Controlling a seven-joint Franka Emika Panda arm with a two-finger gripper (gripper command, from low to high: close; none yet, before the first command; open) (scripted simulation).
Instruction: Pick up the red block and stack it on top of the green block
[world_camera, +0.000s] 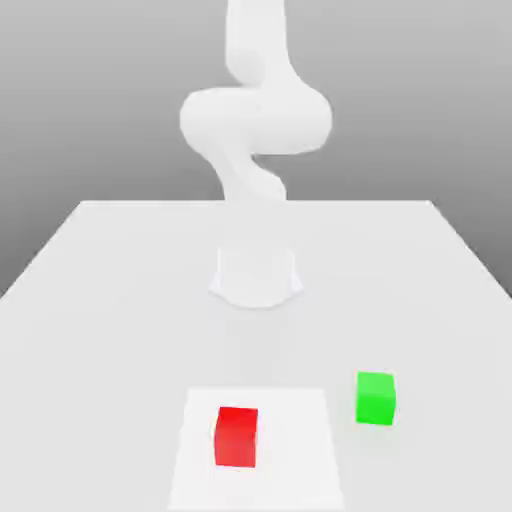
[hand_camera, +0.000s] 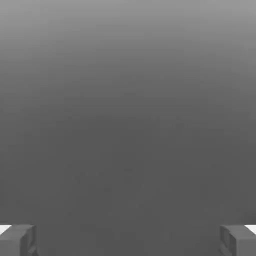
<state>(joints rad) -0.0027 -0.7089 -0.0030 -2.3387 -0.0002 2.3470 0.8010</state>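
Red, matte, plain: the small bright red cube, the red block (world_camera: 236, 436), is sitting nearest the exterior camera, resting flat on a paler square patch (world_camera: 300, 470) of the white surface (world_camera: 90, 300). Nothing is touching it.

Green, matte, plain: the small bright green cube of matching size, the green block (world_camera: 375, 398), is standing near the red one, toward the exterior view's right and slightly farther back, just off the pale patch. The two are lying apart with a clear gap between them, a layout that is likely leaving room for fingers to come down around the red cube without knocking its neighbour.

White, smooth: the arm's round base (world_camera: 256, 277) is sitting farther back at mid-surface, and the arm (world_camera: 255, 120) is rising and folding above it, well apart from both cubes.

Grey, blocky: in the hand view the gripper (hand_camera: 128, 240) is showing two fingertips (hand_camera: 17, 240) at opposite edges, spread wide and holding nothing, looking out at plain grey backdrop.

Judgement: the stacking is not yet begun; the wide spread is suiting a first descent onto the red cube.
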